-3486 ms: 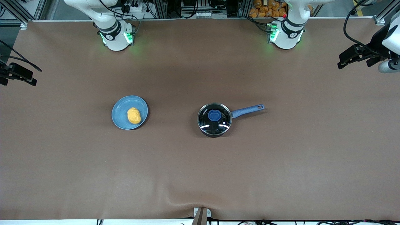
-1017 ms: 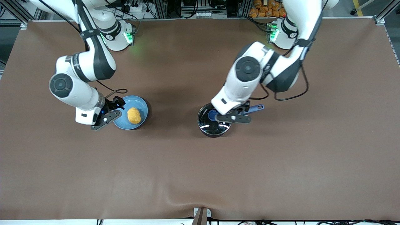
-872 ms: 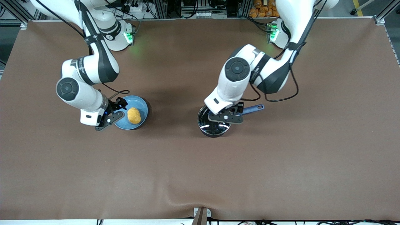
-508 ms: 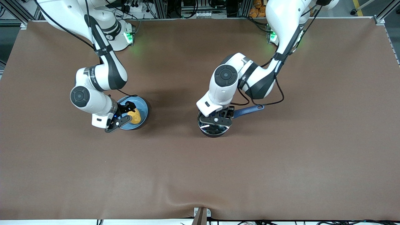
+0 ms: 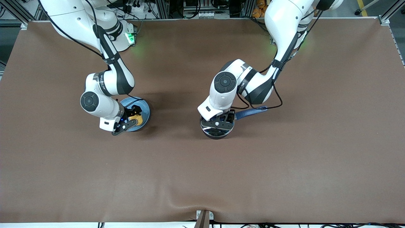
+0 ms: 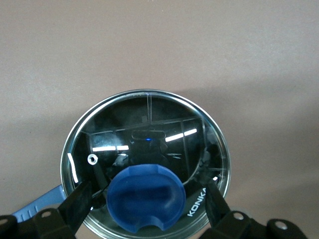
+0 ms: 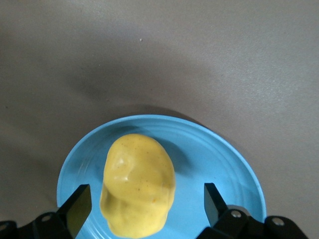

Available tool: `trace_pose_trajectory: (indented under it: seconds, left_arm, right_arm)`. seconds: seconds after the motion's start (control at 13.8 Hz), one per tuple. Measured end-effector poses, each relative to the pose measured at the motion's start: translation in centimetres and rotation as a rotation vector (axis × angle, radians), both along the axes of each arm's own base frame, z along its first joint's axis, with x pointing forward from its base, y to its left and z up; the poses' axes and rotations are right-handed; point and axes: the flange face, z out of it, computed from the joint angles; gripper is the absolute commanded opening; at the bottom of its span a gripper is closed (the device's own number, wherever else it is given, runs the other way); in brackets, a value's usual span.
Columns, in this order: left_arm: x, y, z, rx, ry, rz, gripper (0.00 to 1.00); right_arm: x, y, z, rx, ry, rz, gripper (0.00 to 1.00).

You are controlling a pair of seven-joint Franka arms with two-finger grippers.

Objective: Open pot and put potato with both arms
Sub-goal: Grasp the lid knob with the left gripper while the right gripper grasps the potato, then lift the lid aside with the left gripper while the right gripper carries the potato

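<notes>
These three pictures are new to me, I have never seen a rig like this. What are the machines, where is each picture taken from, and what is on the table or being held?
Two white robot arms work at a brown table. The wide picture comes from a high camera facing them; the other two come from cameras on each arm's wrist.

The left gripper hangs open over the pot, one finger on either side of the blue knob of its glass lid, which is on the pot. The pot's blue handle points toward the left arm's end.

The right gripper is open around the potato, which lies on a blue plate. Nothing is held yet.
</notes>
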Motion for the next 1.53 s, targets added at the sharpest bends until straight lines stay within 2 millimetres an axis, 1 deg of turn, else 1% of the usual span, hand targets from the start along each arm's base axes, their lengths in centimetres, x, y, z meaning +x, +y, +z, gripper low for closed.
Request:
trace_pose_trajectory:
  seconds: [0.22,0.29,0.36,0.51,0.58,0.73,0.87,1.09,1.23,1.38,1.45,1.53]
  left_arm:
    - [0.1,0.2,-0.5,0.005,0.005,0.003,1.00]
    - [0.1,0.2,-0.7,0.007,0.007,0.004,1.00]
    - [0.1,0.2,-0.8,0.007,0.008,0.004,1.00]
    - [0.1,0.1,-0.8,0.007,0.009,0.003,1.00]
    - [0.0,0.1,-0.8,0.007,0.009,0.003,1.00]
    - [0.0,0.1,-0.8,0.007,0.009,0.003,0.97]
    - [0.0,0.1,-0.9,0.008,0.010,0.003,0.94]
    - [0.1,0.2,-1.0,0.009,0.011,0.005,0.83]
    - [0.0,0.1,-1.0,0.009,0.011,0.004,0.81]
    - [0.0,0.0,-1.0,0.009,0.012,0.002,0.75]
    - [-0.1,0.0,-1.0,0.009,0.012,0.002,0.71]
    - [-0.1,0.0,-1.0,0.009,0.012,0.002,0.64]
  right_arm:
    - [-0.7,0.4,-0.8,-0.001,-0.004,0.004,1.00]
    - [-0.9,0.5,-1.0,-0.001,-0.002,0.005,0.91]
    - [-0.9,0.5,-1.0,-0.002,-0.002,0.006,0.75]
    - [-0.9,0.5,-1.0,-0.001,-0.003,0.005,0.51]
    - [-0.9,0.5,-1.0,-0.001,-0.004,0.005,0.41]
    - [-0.8,0.5,-0.9,-0.001,-0.006,0.005,0.25]
    - [-0.8,0.5,-0.8,0.000,-0.007,0.005,0.20]
    - [-0.2,0.7,-0.2,0.004,-0.021,0.004,0.17]
    - [0.7,1.0,0.8,0.011,-0.028,0.007,0.17]
    - [1.5,1.4,2.1,0.021,-0.037,0.003,0.17]
    - [1.9,1.5,2.7,0.025,-0.044,-0.007,0.17]
    - [2.1,1.6,3.2,0.028,-0.050,-0.021,0.17]
